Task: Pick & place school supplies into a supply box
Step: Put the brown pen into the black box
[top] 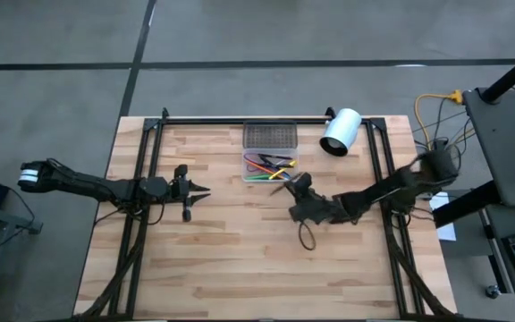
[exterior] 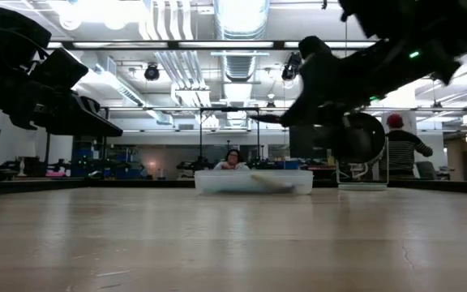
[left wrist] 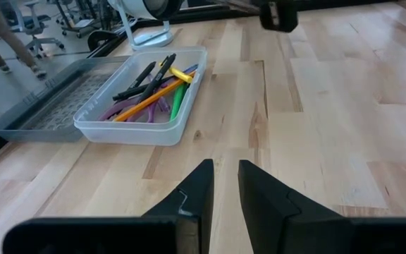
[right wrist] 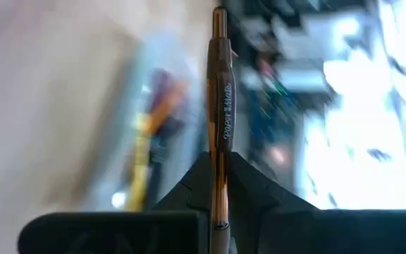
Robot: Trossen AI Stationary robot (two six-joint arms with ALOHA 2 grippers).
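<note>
Your right gripper (right wrist: 219,185) pinches a brown pen (right wrist: 219,106) near the box (top: 271,167), where the other supplies (left wrist: 150,92) lie. The thin pen could pivot and miss the rim on release. Your left gripper (left wrist: 224,185), fingers slightly apart, waits empty.

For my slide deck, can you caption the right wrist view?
Right end effector shut on a brown pen, with the supply box blurred beyond.
</note>
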